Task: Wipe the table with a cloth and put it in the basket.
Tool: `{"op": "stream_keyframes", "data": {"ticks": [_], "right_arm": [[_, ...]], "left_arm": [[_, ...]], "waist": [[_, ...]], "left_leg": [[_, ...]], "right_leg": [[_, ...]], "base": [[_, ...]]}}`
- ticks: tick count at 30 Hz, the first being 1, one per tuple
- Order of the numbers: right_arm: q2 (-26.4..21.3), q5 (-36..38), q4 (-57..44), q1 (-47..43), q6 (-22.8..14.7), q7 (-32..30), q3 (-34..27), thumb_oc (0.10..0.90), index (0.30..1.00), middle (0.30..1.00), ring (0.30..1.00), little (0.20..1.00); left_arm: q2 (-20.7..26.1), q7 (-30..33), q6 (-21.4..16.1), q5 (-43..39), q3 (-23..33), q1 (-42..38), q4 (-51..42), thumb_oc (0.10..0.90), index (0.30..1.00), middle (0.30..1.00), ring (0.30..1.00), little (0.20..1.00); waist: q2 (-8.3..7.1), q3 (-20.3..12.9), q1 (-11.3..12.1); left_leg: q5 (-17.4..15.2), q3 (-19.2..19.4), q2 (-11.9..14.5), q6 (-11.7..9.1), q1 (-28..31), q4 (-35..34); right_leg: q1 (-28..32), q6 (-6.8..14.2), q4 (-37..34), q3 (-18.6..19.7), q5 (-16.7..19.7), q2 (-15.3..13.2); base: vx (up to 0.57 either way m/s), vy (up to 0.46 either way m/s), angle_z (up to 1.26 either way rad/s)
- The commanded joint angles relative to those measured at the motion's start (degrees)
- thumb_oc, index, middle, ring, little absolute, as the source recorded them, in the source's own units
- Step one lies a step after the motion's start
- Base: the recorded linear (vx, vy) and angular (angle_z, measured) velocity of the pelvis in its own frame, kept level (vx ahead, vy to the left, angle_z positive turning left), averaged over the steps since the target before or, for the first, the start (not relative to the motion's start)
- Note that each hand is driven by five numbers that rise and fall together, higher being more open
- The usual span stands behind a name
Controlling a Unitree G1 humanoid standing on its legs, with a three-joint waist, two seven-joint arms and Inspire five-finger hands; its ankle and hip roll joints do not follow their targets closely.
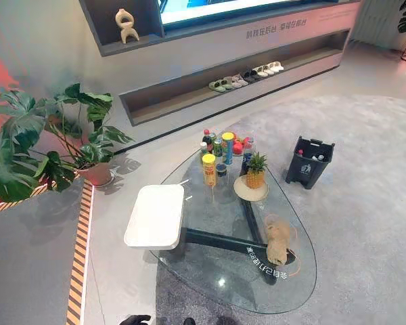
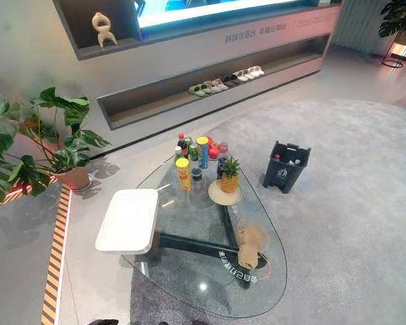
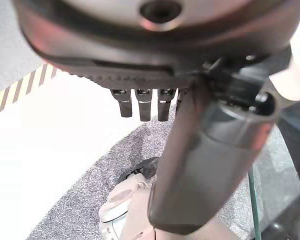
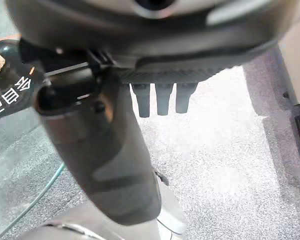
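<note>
1 cloth (image 1: pixel 277 245), seemingly crumpled, on table (image 1: pixel 216 271) | 1 basket (image 1: pixel 310 162) | left hand (image 3: pixel 155 60), right hand (image 4: pixel 155 50): straight-fingered, empty

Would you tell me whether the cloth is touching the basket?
Apart: the left eye view shows the cloth lying on the glass table, while the basket stands on the carpet beyond the table's edge.

Bottles (image 1: pixel 223 145) and a pineapple (image 1: pixel 256 170) crowd the far end of the glass table (image 1: pixel 216 274); its near left part lies bare.
</note>
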Motion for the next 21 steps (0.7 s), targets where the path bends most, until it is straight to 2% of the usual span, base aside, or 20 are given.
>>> {"op": "stream_keyframes", "data": {"ticks": [1,11,21], "right_arm": [[-1.35,-0.10,2.85,-4.44,0.50,-0.52,-0.79,0.800,0.900,0.900,0.900,0.900],[-1.10,0.18,2.97,-4.08,0.54,-0.50,-0.83,0.800,0.900,0.900,0.900,0.900],[-0.98,0.29,2.90,-3.92,0.61,-0.67,-0.69,0.800,0.900,0.900,0.900,0.900]], "left_arm": [[0.84,1.98,-1.11,-0.09,1.69,-5.55,3.29,0.800,0.900,0.900,0.900,0.900],[1.02,1.70,-1.65,0.13,2.21,-5.38,3.32,0.800,0.900,0.900,0.900,0.900],[1.17,3.20,-0.04,0.61,2.49,-5.52,3.55,0.800,0.900,0.900,0.900,0.900]], "waist": [[-1.69,1.54,0.83],[-2.07,1.56,1.04],[-2.04,1.56,0.90]], "left_leg": [[-5.98,2.57,1.96,-2.10,2.55,0.37],[-6.06,2.50,1.96,-2.08,2.57,0.37],[-6.03,2.56,1.92,-2.03,2.58,0.37]], "right_leg": [[-1.83,2.39,0.28,-2.54,-0.05,-3.13],[-1.77,2.34,0.28,-2.60,-0.10,-2.98],[-1.83,2.31,0.28,-2.52,-0.05,-2.97]], "base": [[0.15,0.019,-0.72],[0.00,0.000,0.00],[0.00,0.000,0.00]]}}
